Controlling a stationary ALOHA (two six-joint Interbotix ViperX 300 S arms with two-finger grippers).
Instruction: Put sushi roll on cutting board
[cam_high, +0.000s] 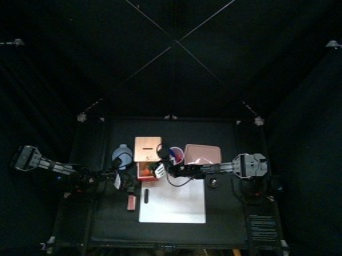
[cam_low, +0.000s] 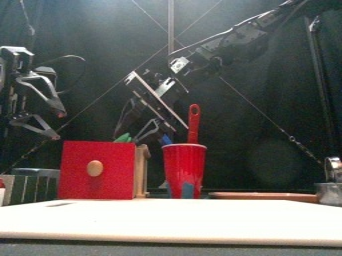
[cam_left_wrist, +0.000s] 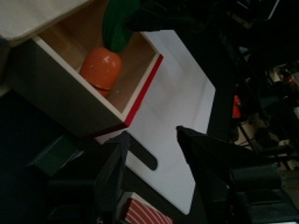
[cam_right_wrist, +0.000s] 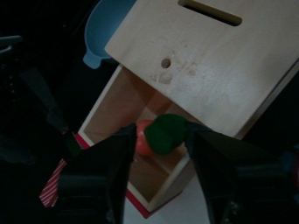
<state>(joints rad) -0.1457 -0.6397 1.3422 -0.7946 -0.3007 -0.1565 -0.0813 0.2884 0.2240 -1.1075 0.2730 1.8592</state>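
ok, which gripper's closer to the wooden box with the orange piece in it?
Right. The right gripper hangs directly over the wooden box, jaws spread. The left gripper sits off to the side, left of the cutting board.

The cutting board runs off the front view's left and right edges. In the top view, things on the counter are small but can be told apart. The sushi roll cannot be made out.
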